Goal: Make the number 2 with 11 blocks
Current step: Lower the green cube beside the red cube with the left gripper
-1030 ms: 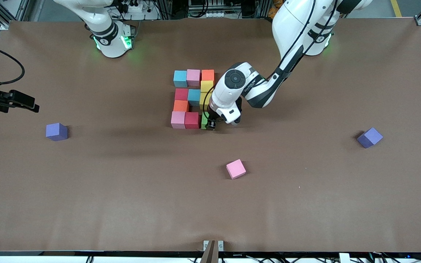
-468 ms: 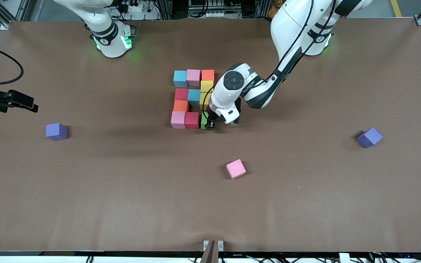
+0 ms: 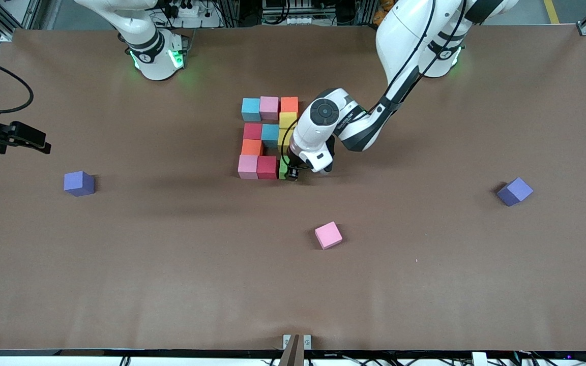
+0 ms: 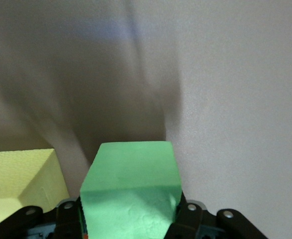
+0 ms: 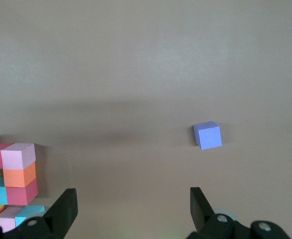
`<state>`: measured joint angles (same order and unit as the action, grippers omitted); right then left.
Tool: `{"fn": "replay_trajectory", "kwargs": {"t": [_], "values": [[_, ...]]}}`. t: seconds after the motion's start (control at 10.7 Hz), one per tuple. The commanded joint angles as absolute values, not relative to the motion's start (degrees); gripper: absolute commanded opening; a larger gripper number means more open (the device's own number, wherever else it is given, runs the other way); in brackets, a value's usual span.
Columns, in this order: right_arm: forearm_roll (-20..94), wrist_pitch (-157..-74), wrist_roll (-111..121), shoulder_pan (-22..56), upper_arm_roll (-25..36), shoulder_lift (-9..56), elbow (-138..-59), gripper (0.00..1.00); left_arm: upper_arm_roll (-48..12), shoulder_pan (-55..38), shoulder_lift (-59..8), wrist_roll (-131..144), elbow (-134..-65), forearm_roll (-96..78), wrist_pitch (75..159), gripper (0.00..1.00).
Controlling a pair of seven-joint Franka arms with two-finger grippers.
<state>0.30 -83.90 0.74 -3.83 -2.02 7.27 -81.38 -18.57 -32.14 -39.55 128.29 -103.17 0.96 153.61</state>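
Left gripper (image 3: 293,173): low at the surface, clamped on the green block (image 4: 131,191), one finger on each side in the left wrist view.
Green block: at the corner of the number 2 (image 3: 268,137) nearest the front camera, toward the left arm's end; just beside the red block (image 3: 267,167) of the nearest row, though the front view does not show whether the 2 touch.
Number 2: 3 blocks wide, 5 rows. Farthest row: blue (image 3: 251,109), pink (image 3: 269,108), orange (image 3: 289,104). Next: 1 yellow (image 3: 288,120). Middle: red (image 3: 252,131), blue (image 3: 270,134), and a yellow block (image 3: 283,137), partly hidden by the left arm. Next: 1 orange (image 3: 252,147). Nearest row: pink (image 3: 247,166), red, green.
Count in the figure: 2 blue, 2 pink, 2 orange, 2 red, 1 green, and 2 yellow.
Loose blocks: 1 pink cube (image 3: 328,235) alone, nearer the front camera than the figure; 2 purple cubes, 1 toward the right arm's end (image 3: 79,183) and 1 toward the left arm's end (image 3: 515,191), both well apart from the figure.
Right gripper (image 5: 131,209): spread wide and holding nothing, over the brown surface (image 3: 171,254) at the right arm's end; this arm waits.
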Motion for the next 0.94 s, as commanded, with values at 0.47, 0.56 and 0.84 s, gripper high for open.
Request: {"fn": "replay_trajectory", "kwargs": {"t": [0.47, 0.56, 0.84], "values": [[1.32, -82.10, 2.98, -5.63, -2.37, 6.77, -81.39, 1.00, -18.11, -32.87, -41.48, 129.46, -100.72, 2.55, 153.98, 0.00], [1.32, -80.78, 2.99, -5.63, -2.46, 6.51, -81.39, 1.00, -18.11, -32.78, -41.57, 129.46, -100.72, 2.55, 153.98, 0.00], [1.58, -78.31, 3.34, -5.71, -2.46, 6.68, -79.46, 1.00, -18.02, -32.70, -41.66, 129.37, -100.72, 2.55, 153.98, 0.09]]}}
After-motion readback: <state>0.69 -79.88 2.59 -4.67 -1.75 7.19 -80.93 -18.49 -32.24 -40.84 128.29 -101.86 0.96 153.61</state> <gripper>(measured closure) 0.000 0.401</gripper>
